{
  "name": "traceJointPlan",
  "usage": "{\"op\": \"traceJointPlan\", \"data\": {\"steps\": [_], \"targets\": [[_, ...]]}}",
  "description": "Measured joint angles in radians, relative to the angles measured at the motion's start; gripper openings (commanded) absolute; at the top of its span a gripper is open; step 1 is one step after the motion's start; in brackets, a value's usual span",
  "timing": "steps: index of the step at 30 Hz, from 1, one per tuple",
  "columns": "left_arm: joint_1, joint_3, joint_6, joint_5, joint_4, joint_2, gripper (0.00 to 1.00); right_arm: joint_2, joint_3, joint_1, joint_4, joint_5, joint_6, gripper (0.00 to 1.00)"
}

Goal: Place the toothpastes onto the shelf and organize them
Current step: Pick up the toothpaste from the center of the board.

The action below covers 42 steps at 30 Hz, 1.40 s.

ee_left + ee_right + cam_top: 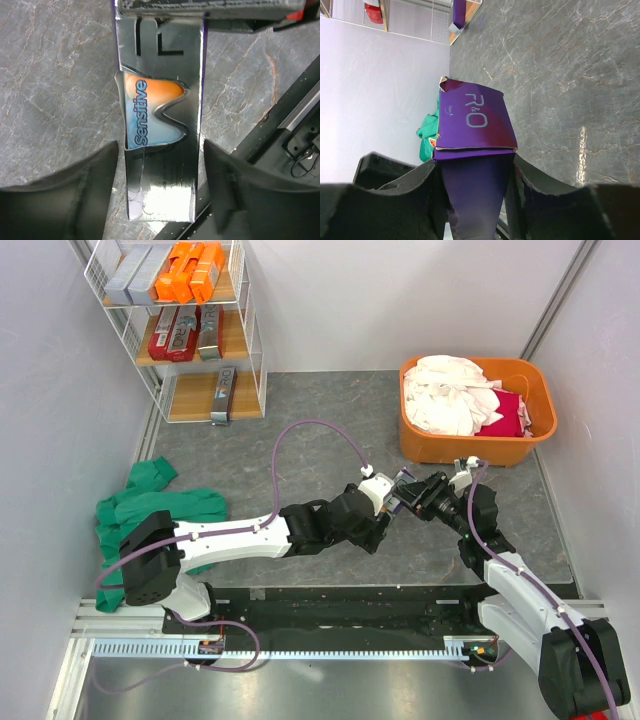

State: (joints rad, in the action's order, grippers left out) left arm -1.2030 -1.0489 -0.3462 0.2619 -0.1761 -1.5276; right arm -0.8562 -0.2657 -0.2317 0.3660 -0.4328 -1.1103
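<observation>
Over table [300, 440] middle, carton [475, 125] lying lengthwise between arms: right gripper [475, 162] clamping one end, left gripper [160, 150] flanking other end, jaws seeming barely off it.

Grey table [320, 410] bears shelf [192, 396], tub [470, 452], apparently cloth [150, 505].
</observation>
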Motion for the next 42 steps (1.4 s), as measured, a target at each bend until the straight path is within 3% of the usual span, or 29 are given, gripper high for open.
{"op": "traceJointPlan", "data": {"steps": [2, 11, 17, 21, 24, 27, 34, 42], "targets": [[0.0, 0.0, -0.003, 0.014, 0.002, 0.001, 1.0, 0.0, 0.001, 0.0, 0.0, -0.005, 0.0, 0.3], [0.036, 0.001, -0.012, 0.028, 0.003, 0.045, 1.0, 0.011, 0.004, 0.0, 0.002, -0.009, 0.006, 0.31], [0.205, 0.012, -0.098, -0.197, 0.056, 0.112, 1.0, 0.039, 0.003, 0.0, 0.007, -0.007, 0.013, 0.33], [0.399, 0.116, -0.248, -0.412, 0.25, 0.172, 1.0, 0.069, -0.004, 0.0, -0.01, -0.004, 0.023, 0.33], [0.539, 0.289, -0.426, -0.592, 0.521, 0.18, 1.0, 0.114, -0.025, 0.0, -0.045, 0.019, 0.034, 0.33], [0.607, 0.436, -0.599, -0.713, 0.747, 0.134, 1.0, 0.16, -0.051, 0.0, -0.062, 0.051, 0.042, 0.33], [0.612, 0.534, -0.928, -0.902, 1.263, -0.074, 1.0, 0.19, -0.13, 0.0, -0.079, 0.135, 0.051, 0.33], [0.601, 0.534, -1.1, -0.946, 1.43, -0.161, 1.0, 0.185, -0.147, 0.0, -0.082, 0.217, 0.048, 0.34]]}}
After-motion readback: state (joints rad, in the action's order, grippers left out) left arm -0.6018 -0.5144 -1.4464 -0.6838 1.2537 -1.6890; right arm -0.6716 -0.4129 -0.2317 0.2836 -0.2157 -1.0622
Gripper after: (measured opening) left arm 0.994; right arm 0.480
